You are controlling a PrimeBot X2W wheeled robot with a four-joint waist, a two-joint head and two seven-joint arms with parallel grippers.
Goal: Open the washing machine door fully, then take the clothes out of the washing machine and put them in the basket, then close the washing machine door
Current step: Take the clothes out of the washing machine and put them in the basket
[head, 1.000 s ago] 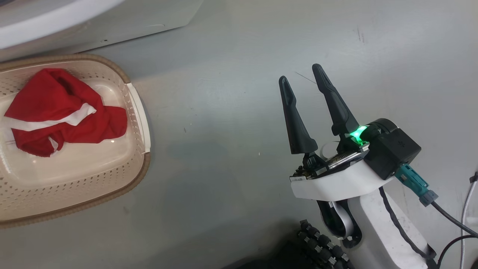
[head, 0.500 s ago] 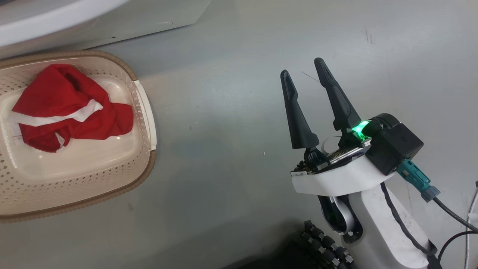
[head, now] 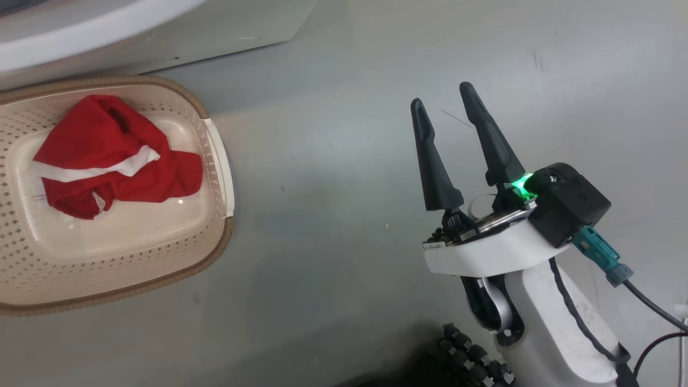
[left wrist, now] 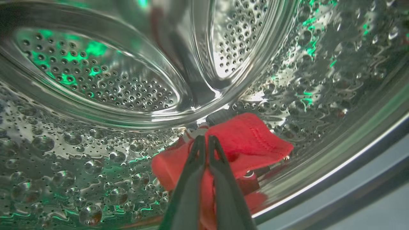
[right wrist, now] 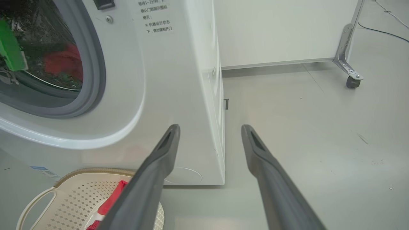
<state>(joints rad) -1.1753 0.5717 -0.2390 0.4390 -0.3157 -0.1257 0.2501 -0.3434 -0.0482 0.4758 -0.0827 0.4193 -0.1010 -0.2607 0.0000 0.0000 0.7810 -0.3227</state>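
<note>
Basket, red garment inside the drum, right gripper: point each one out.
basket (head: 107, 274), head view, perforated near wall
red garment in the drum (left wrist: 255, 140), left wrist view, fabric right of the fingers
right gripper (head: 442, 94), head view, midway between fingertips

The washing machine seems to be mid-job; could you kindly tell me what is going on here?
The left gripper is inside the drum of the washing machine, shut on a red garment. A second red garment already lies in the basket. The right gripper hangs open above the floor beside the basket, holding nothing.
</note>
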